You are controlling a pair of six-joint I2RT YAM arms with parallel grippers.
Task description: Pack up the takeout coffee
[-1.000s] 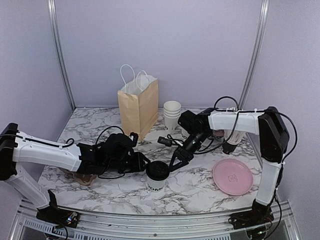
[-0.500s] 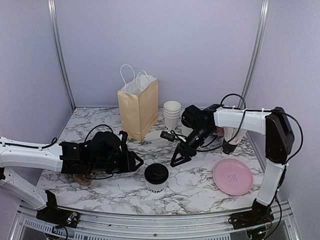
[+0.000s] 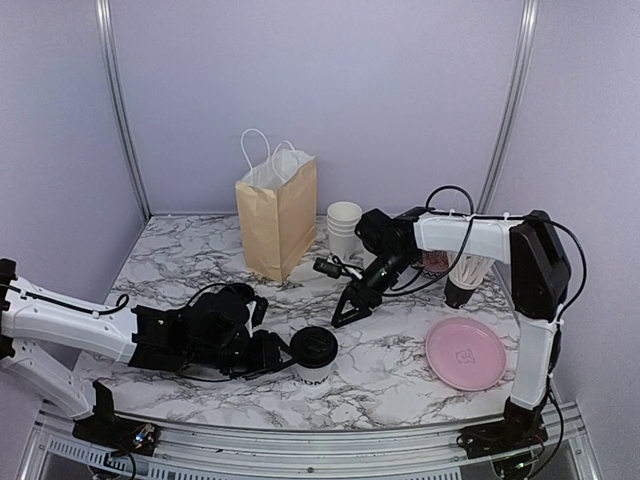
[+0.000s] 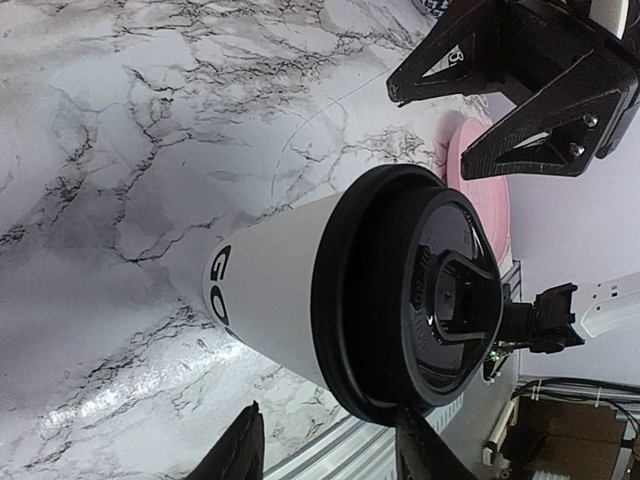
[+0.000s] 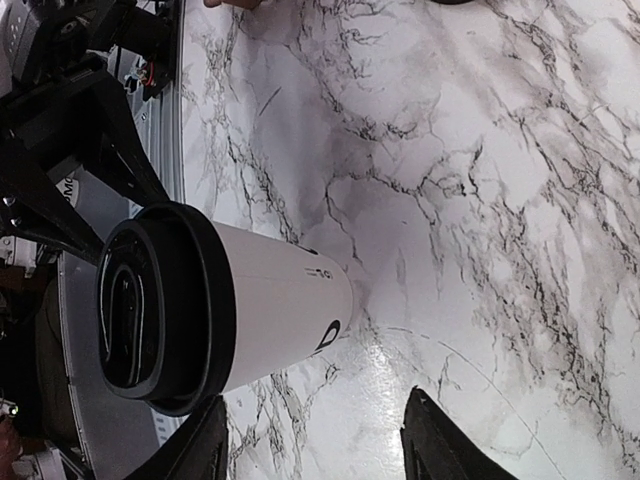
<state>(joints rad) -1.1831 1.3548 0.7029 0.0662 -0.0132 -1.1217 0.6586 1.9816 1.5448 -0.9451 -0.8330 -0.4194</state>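
The takeout coffee (image 3: 314, 355), a white cup with a black lid and dark lettering, stands upright near the front edge of the marble table (image 3: 400, 375). My left gripper (image 3: 277, 351) lies low just left of it, open and empty. In the left wrist view the cup (image 4: 290, 290) fills the space just ahead of the left gripper (image 4: 328, 418). My right gripper (image 3: 347, 309) hangs open and empty behind and a little right of the cup. In the right wrist view the cup (image 5: 260, 310) lies ahead of the right gripper (image 5: 318, 398), apart from it.
A brown paper bag (image 3: 278, 215) with white handles stands open at the back. A stack of lidless white cups (image 3: 343, 228) is beside it. A pink plate (image 3: 465, 353) lies at the right front; it also shows in the left wrist view (image 4: 478, 170).
My left gripper has dropped toward the front edge and closed in on the cup's left side. My right gripper has drawn slightly back from the cup.
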